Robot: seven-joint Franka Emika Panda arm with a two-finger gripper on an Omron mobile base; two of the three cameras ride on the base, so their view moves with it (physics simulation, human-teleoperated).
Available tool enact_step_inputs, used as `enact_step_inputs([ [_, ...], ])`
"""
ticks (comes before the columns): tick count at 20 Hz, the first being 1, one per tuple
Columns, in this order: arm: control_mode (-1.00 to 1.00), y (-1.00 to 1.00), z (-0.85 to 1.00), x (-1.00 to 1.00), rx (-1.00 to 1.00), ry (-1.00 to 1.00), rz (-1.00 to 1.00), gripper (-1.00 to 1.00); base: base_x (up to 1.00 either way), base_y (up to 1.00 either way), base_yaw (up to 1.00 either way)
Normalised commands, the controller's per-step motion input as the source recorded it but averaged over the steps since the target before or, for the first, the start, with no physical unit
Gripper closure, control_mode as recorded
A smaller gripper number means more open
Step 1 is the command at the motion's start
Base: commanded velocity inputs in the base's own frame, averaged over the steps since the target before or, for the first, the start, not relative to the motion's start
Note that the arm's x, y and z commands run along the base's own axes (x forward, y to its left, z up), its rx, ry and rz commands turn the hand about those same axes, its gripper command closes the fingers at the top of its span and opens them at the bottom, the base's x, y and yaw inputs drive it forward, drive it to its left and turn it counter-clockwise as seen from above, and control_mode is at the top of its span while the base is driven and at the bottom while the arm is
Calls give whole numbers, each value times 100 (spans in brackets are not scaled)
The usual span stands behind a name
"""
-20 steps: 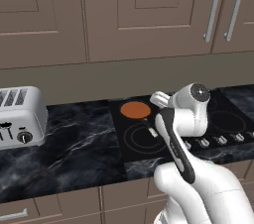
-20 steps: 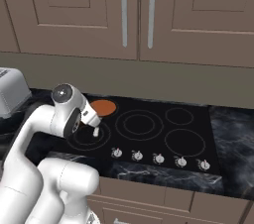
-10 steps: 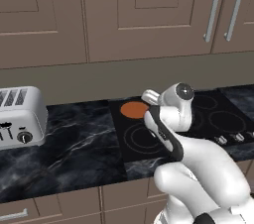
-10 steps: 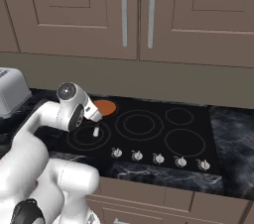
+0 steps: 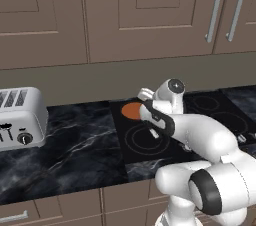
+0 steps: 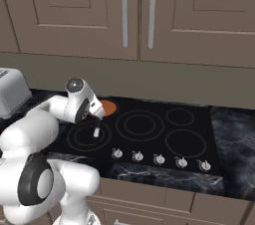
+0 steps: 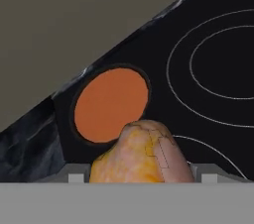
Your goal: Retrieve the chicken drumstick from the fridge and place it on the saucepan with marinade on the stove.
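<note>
Hand: the hand [image 7: 141, 176] pinches the drumstick [image 7: 141, 156] between its fingers, whose tips sit on either side of the meat at the bottom of the hand view.
Drumstick: golden-yellow and lumpy, held in the air over the stove [image 6: 149, 129], near the pan [image 7: 110, 104] but not in it.
Hand view alone: the pan shows whole, a round dish with flat orange contents, just beyond the drumstick; the meat overlaps its near rim in the picture.
Left base view: the arm [image 5: 192, 135] covers the right edge of the pan [image 5: 132, 110], but most of the orange shows; the hand [image 5: 152, 131] hangs low over the front left burner ring.
Right base view: the wrist hides the left part of the pan [image 6: 108, 107]; the pale tip of the pan's handle lies over the front left ring. A row of knobs [image 6: 159, 159] lines the front edge.
Surroundings: a silver toaster [image 5: 20, 117] stands on the dark marbled counter [image 5: 75, 140], well left of the stove; brown cabinets [image 5: 145, 10] with bar handles hang above.
Obstruction: nothing lies between the drumstick and the pan.
</note>
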Motion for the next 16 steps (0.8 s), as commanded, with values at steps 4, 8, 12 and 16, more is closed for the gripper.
enact_step_inputs([
  [4,-100,0,-30,37,0,1,0,100,0,0,0],
  [8,-100,3,-32,39,0,0,0,100,0,0,0],
  [12,-100,11,-35,47,0,0,0,100,0,0,0],
  [16,-100,11,-23,57,0,0,0,100,0,0,0],
])
